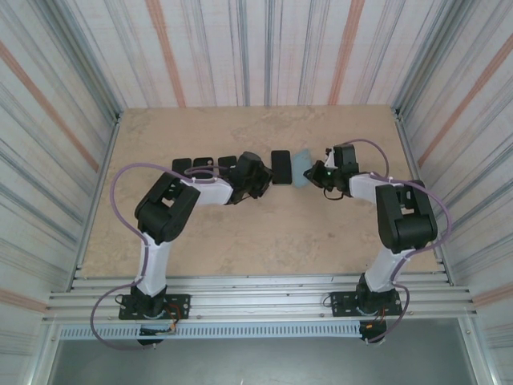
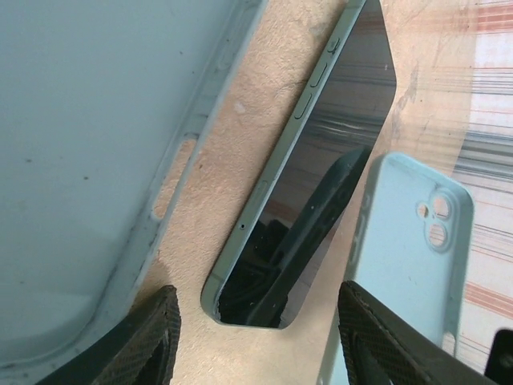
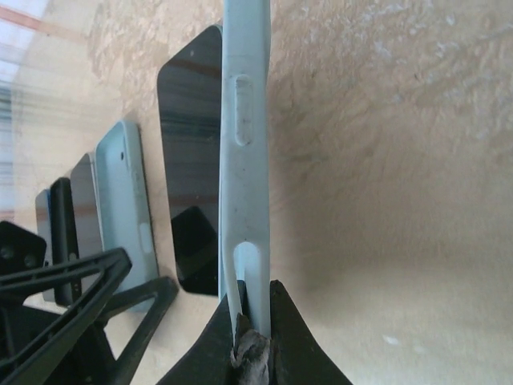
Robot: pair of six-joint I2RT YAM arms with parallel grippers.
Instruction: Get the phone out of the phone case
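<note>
Right gripper [image 3: 255, 321]: mine, clamped shut on wall of phone case [image 3: 244, 120]. Case held on edge, clear of phone [image 1: 280, 167]. Phone flat on table [image 1: 240, 233], just beside case. Left gripper [image 2: 256, 321]: fingers apart, holding nothing. Judgement: extraction done.

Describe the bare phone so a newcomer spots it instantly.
On the tan tabletop, look between the left claw and right claw. The glossy black slab phone lies flat, screen up; unlike the pale blue soft case the right claw pinches, it is bare.
</note>
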